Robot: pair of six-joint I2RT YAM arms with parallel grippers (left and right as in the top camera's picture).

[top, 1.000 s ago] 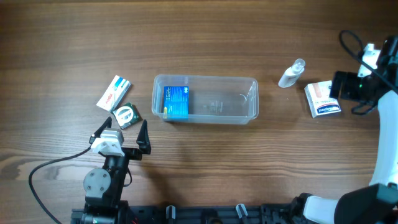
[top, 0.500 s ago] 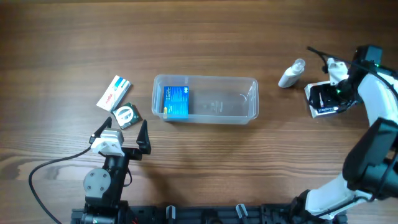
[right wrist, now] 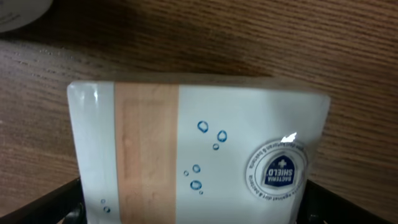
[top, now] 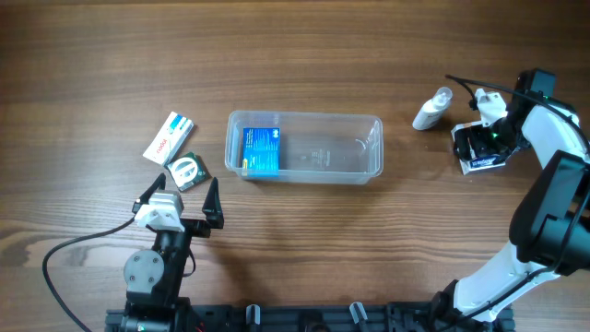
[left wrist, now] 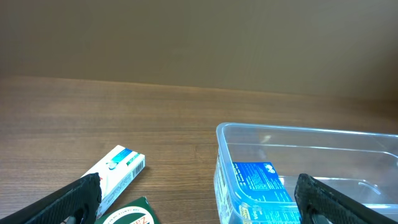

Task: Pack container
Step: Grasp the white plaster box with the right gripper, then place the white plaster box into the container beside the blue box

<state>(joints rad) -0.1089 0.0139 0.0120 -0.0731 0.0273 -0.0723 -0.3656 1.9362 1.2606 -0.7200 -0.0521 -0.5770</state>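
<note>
Near the middle of the brown wooden counter (top: 304, 55) sits the clear, shallow plastic container (top: 332, 152), with a blue flat box (top: 262, 150) lying in its left end. I think the container is light and thin, a bit bendy and slippery. The best hold would be a pinch over its rim on one long wall, where it is bare. Far to the right, the right tool (top: 480, 146) is wide open, with one finger on each side of a white plaster box (right wrist: 199, 149). I cannot tell if they touch it. At the near left, the left tool (top: 182, 205) is wide open too and holds nothing.
</note>
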